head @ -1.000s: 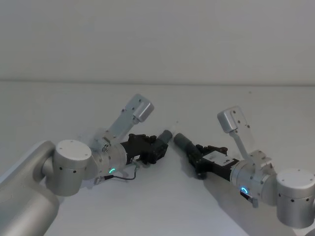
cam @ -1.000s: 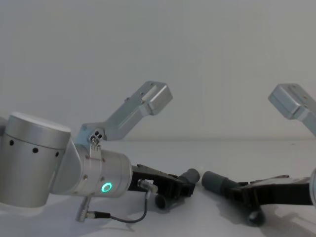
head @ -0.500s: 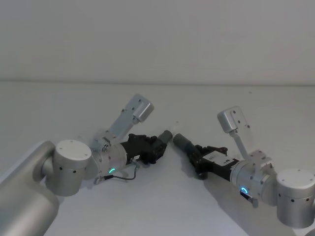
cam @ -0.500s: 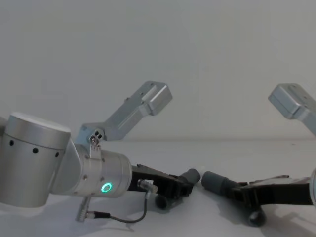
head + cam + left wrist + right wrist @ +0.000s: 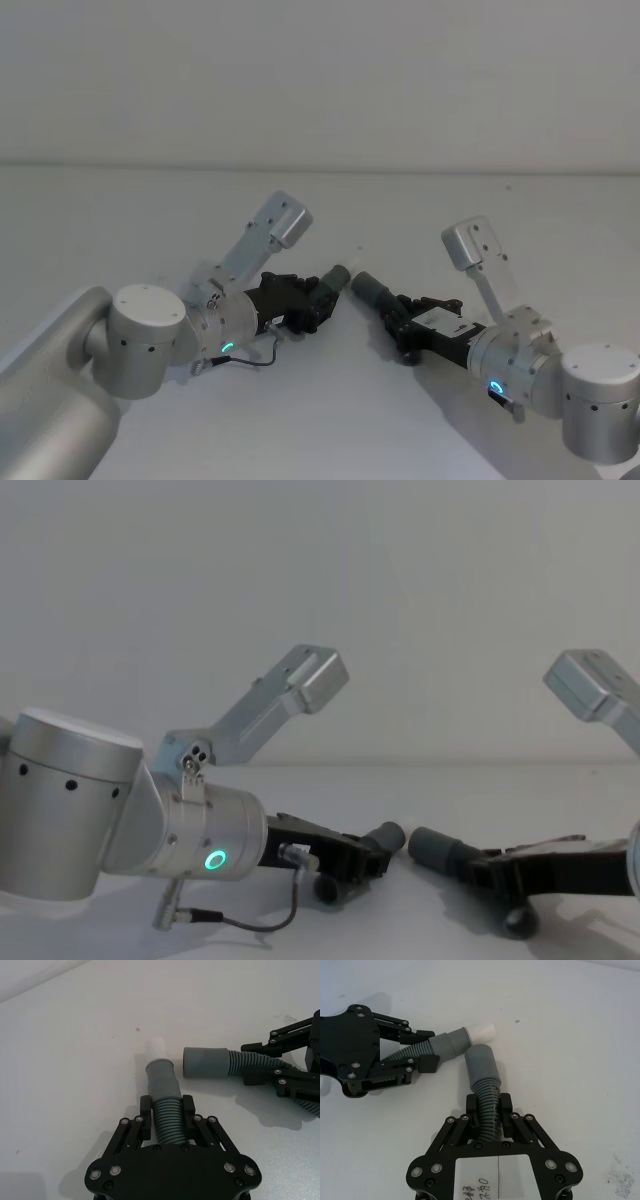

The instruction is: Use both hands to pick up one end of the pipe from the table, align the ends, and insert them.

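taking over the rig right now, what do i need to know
The left hand is shut on the ribbed part of the left pipe piece, the one with the white tip.
The right hand is shut on the ribbed part of the right pipe piece.
Both pieces are low by the table; whether they are lifted is unclear.
Done: both grasped, ends close together.
Left: the ends are apart and angled. Line them up, then push the white tip into the collar of the right pipe piece.

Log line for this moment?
left tool: shut on white-tipped dark grey ribbed plastic pipe piece | right tool: shut on second grey ribbed pipe piece | ends: close, angled, unjoined
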